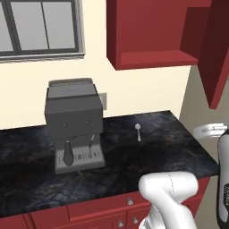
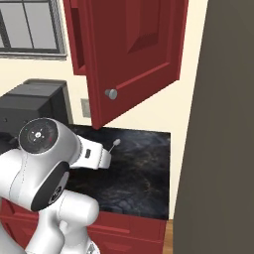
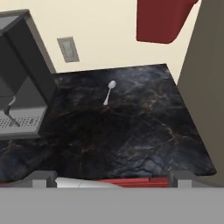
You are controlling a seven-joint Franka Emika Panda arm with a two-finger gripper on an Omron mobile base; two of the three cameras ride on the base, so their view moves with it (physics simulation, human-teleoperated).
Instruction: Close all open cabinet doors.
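Dark marbled counter [image 1: 170, 147] above red drawer fronts. Grey coffee machine [image 1: 74, 123] standing toward its left, against the wall. Small silver spoon [image 1: 138, 131] lying apart, further right.

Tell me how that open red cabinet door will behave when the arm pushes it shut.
The cabinet door looks like a stiff flat panel, so it should probably swing on its hinges without flexing. It hangs clear above the counter, so likely nothing will block it. Its small round knob looks smooth; pushing the flat face seems safer.
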